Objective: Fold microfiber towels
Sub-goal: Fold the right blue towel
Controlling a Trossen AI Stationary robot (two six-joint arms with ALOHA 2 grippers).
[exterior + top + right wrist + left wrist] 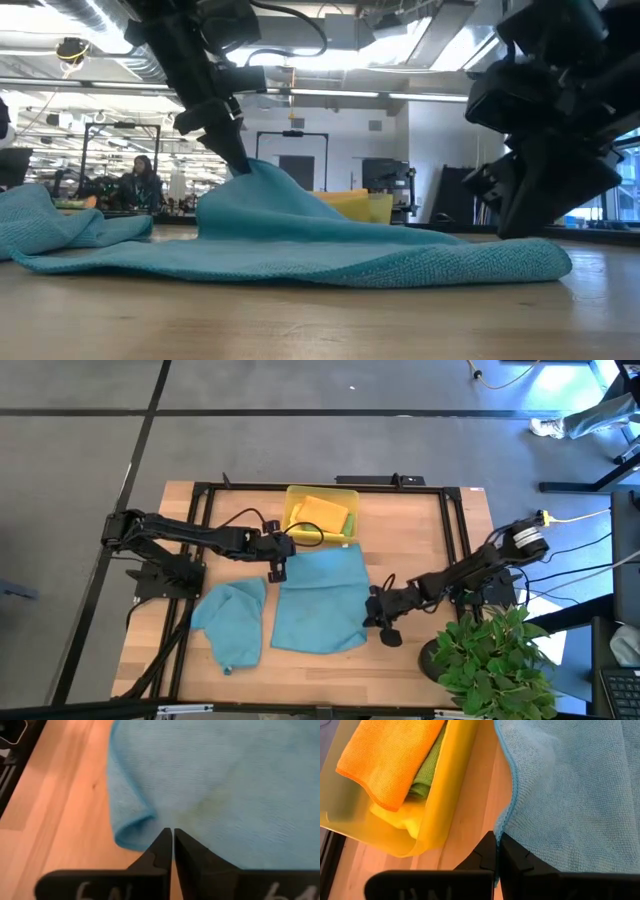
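Note:
A teal towel [320, 600] lies spread in the middle of the table. My left gripper [277, 567] is shut on its far left corner, which stands up in a peak [250, 170]. My right gripper [370, 607] is shut at the towel's right edge, near the near right corner. A second teal towel [232, 622] lies crumpled on the table to the left. An orange towel [390, 755], a green one [427, 775] and a yellow one [402, 817] lie in the yellow tray [450, 785]. My left gripper pinches the spread towel's far left corner by its hemmed edge [501, 822] between its two fingers, slanting down from the table's left. The corner is lifted off the table and the cloth slopes down from it to the rest, which lies flat. My right gripper pinches the towel's right edge [170, 822] between its fingertips, slanting down from the table's right. The cloth puckers toward the tips, beside a rolled-over fold [132, 827]. This part of the towel rests on the table.
The yellow tray [320, 510] stands at the table's far middle, just beyond the left gripper. A green potted plant [490, 660] stands at the near right corner. Black frame rails [455, 530] run along the table's sides. Bare wood shows along the near edge.

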